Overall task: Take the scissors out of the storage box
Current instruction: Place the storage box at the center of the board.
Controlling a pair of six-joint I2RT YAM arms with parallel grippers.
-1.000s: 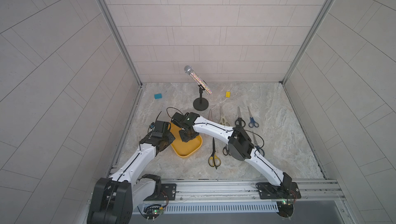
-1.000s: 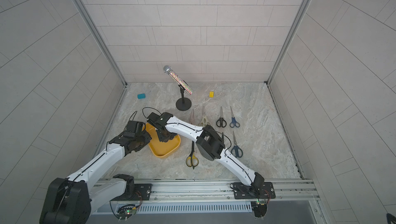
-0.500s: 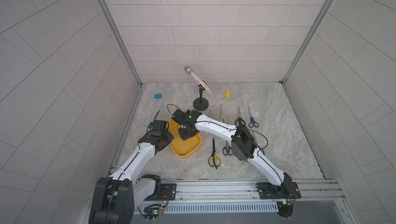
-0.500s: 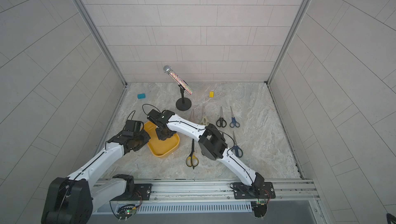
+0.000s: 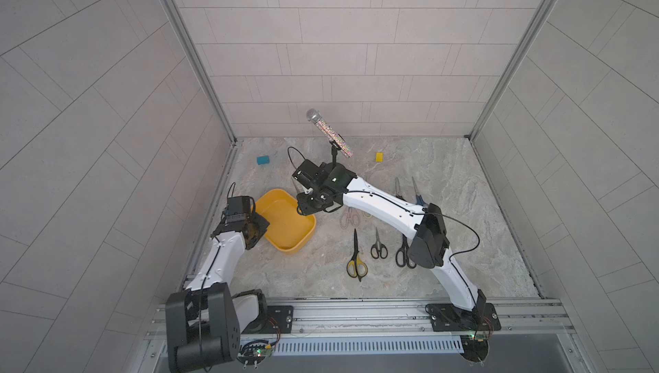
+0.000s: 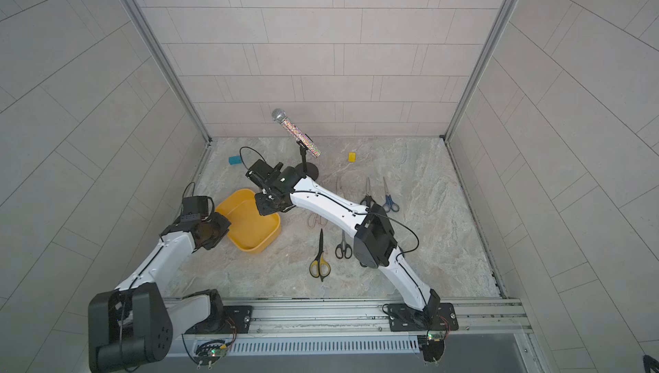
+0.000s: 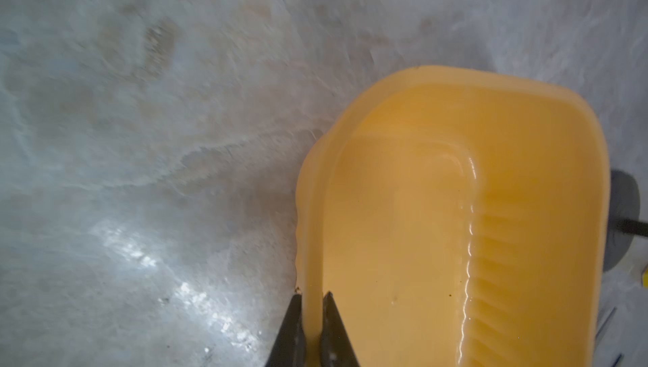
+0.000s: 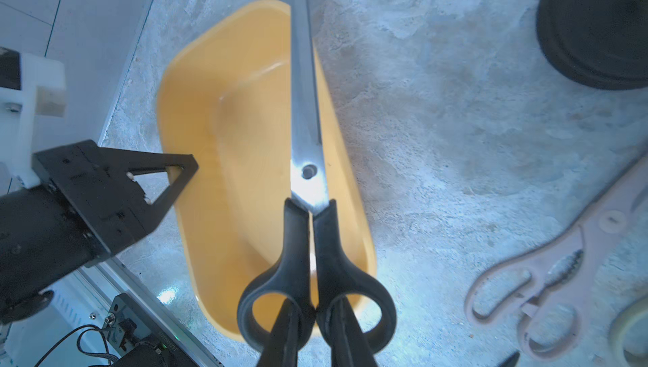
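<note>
The yellow storage box (image 5: 289, 235) lies left of centre on the marble floor; what shows of its inside is bare. My left gripper (image 7: 312, 307) is shut on the box's rim, one finger inside the wall and one outside; in a top view it (image 5: 257, 225) sits at the box's left side. My right gripper (image 8: 315, 312) is shut on the black handles of a long pair of scissors (image 8: 305, 130), held above the box with the blades pointing away from the wrist. In a top view the right gripper (image 6: 265, 207) hangs over the box's (image 6: 249, 232) far right edge.
Several scissors lie right of the box: yellow-and-black (image 5: 356, 264), small black (image 5: 378, 248), black (image 5: 403, 257), pale pink (image 5: 351, 217), blue (image 6: 389, 203). A microphone on a stand (image 5: 330, 134) stands behind the right wrist. A blue block (image 5: 263, 160) and a yellow block (image 5: 379, 156) sit at the back.
My left gripper has dragged the box to the left, towards the wall. The right gripper has moved back with the black scissors, while its elbow has swung right.
</note>
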